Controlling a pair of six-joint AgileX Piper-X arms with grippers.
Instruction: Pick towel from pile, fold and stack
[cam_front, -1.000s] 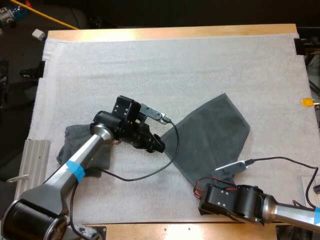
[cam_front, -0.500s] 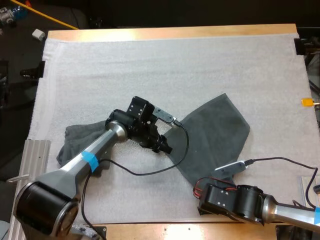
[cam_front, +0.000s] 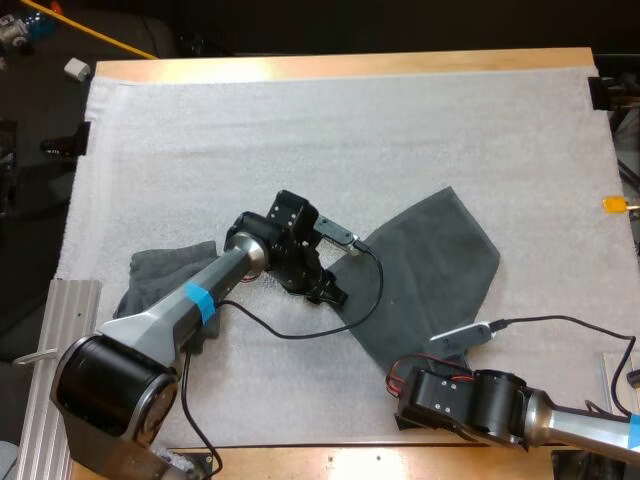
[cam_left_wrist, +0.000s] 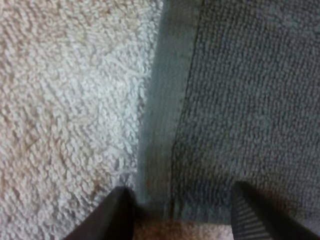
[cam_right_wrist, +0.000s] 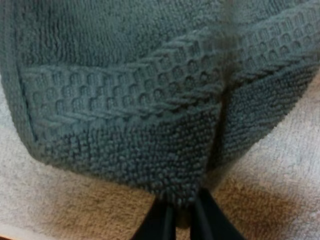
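A dark grey-green towel (cam_front: 430, 265) lies spread flat on the white mat (cam_front: 300, 130), right of centre. My left gripper (cam_front: 332, 294) sits at its left edge. Up close, the left gripper (cam_left_wrist: 182, 220) is open, its fingers (cam_left_wrist: 117, 215) standing apart over the towel's hem (cam_left_wrist: 165, 100), low above the cloth (cam_left_wrist: 245, 90). My right gripper (cam_front: 408, 418) is at the towel's near corner by the mat's front edge. There the right gripper (cam_right_wrist: 182, 212) is shut on the tip of the towel's corner (cam_right_wrist: 125, 90). A second, crumpled towel (cam_front: 165, 285) lies at the left, partly under my left arm.
A ribbed metal plate (cam_front: 70, 310) lies off the mat's left front corner. The mat's far third is bare. The table's wooden front edge (cam_front: 300, 462) runs just below my right gripper.
My left gripper has moved right, away from the crumpled towel, to the left edge of the spread towel. The right arm and both towels have stayed put.
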